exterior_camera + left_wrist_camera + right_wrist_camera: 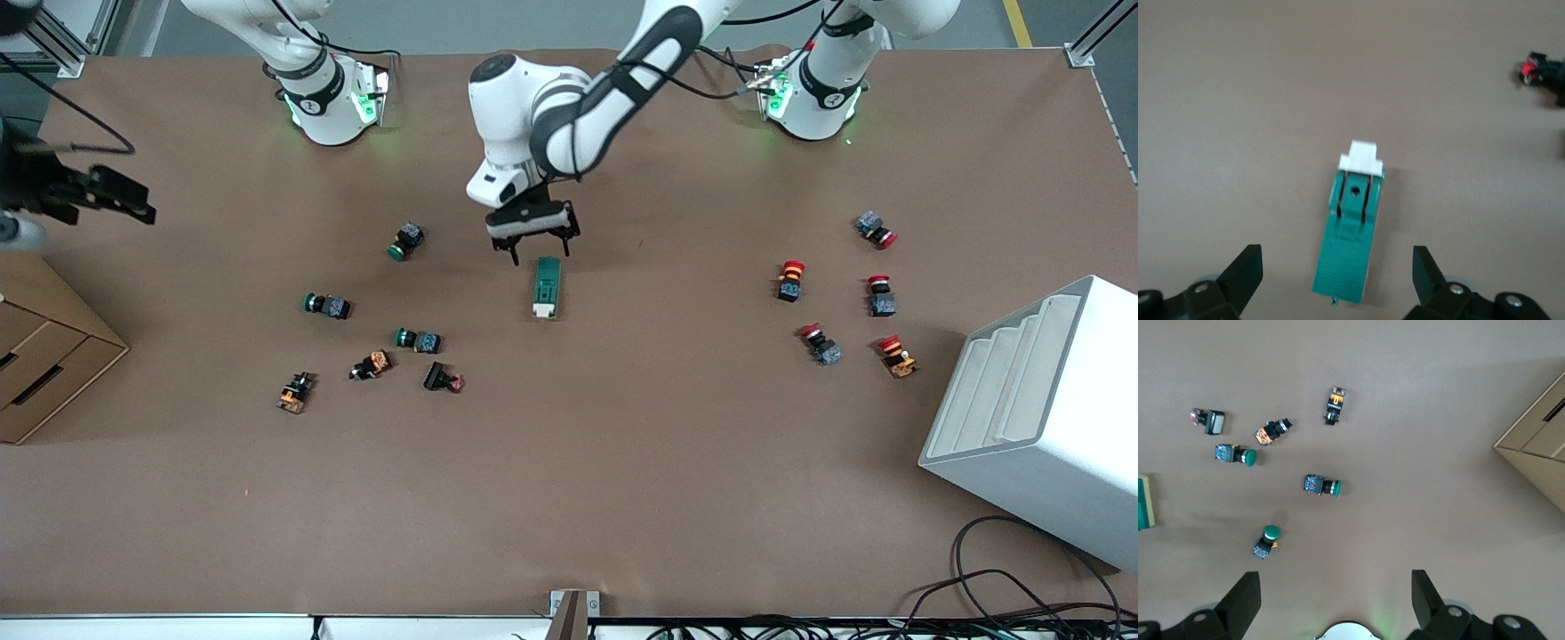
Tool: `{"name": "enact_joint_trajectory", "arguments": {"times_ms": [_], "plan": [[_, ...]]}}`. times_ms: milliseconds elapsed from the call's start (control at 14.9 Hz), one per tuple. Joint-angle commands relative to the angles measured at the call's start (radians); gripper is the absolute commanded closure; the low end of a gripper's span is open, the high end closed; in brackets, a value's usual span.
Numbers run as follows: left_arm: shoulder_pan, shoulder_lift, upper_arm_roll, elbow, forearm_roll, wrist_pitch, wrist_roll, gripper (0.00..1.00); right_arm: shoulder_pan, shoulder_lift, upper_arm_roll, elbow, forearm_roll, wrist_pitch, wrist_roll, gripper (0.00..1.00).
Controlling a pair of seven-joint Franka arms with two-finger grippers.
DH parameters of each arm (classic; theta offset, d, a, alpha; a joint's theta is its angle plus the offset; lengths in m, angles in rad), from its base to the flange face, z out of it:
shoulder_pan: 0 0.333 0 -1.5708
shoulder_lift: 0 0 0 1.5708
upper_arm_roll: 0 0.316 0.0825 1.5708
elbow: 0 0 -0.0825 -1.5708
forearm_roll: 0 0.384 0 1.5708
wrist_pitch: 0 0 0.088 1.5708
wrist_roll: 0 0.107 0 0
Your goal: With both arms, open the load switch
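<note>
My left claw (533, 242) is hanging over the middle of the desk (622, 462), just above the end of the load switch (546, 287) that points toward the arm bases. Its two fingers (1245, 270) are standing wide apart, gripping nothing, and in the left wrist view they are flanking the ribbed green end of the switch without touching it.

The load switch (1350, 250) is lying flat on the brown desk, its long axis running toward the front camera, with the white lever piece (543, 310) at the end nearer to that camera. Nothing else is touching it.

My right claw (111, 196) is waiting up in the air at the right arm's end of the desk, over the edge near the cardboard box (40, 351). Its fingers (1241, 600) are also spread open and empty in the right wrist view, which is looking down on a scatter of green push buttons (1321, 485) and a few orange and black ones (1273, 431).

Toward the left arm's end of the desk, a cluster of red push buttons (789, 279) is lying well apart from the switch, and a white tiered rack (1036, 418) is sitting nearer to the front camera than they are.
</note>
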Motion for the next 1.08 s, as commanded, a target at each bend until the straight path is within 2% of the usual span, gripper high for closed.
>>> {"name": "enact_joint_trajectory", "arguments": {"times_ms": [0,269,471,538,740,1010], "plan": [[-0.019,0.005,0.008,-0.075,0.197,0.043,-0.15,0.01,-0.02,0.106,0.006,0.036,-0.012,0.01,-0.035,0.0],[-0.059,0.019,0.003,-0.155,0.458,0.062,-0.369,0.01,-0.017,0.109,0.007,-0.002,0.0,0.018,0.028,0.0],[-0.088,0.068,0.005,-0.182,0.746,0.034,-0.625,0.01,0.048,0.138,0.01,-0.004,0.024,0.025,0.254,0.0],[-0.094,0.092,0.003,-0.182,0.824,-0.012,-0.68,0.01,0.084,0.141,0.01,-0.011,0.026,0.045,0.333,0.0],[-0.114,0.12,0.003,-0.181,0.873,-0.053,-0.742,0.01,0.19,0.185,0.012,-0.022,0.029,0.065,0.586,0.0],[-0.12,0.144,0.005,-0.181,0.889,-0.125,-0.779,0.01,0.321,0.277,0.01,-0.019,0.11,0.136,0.945,0.0]]}}
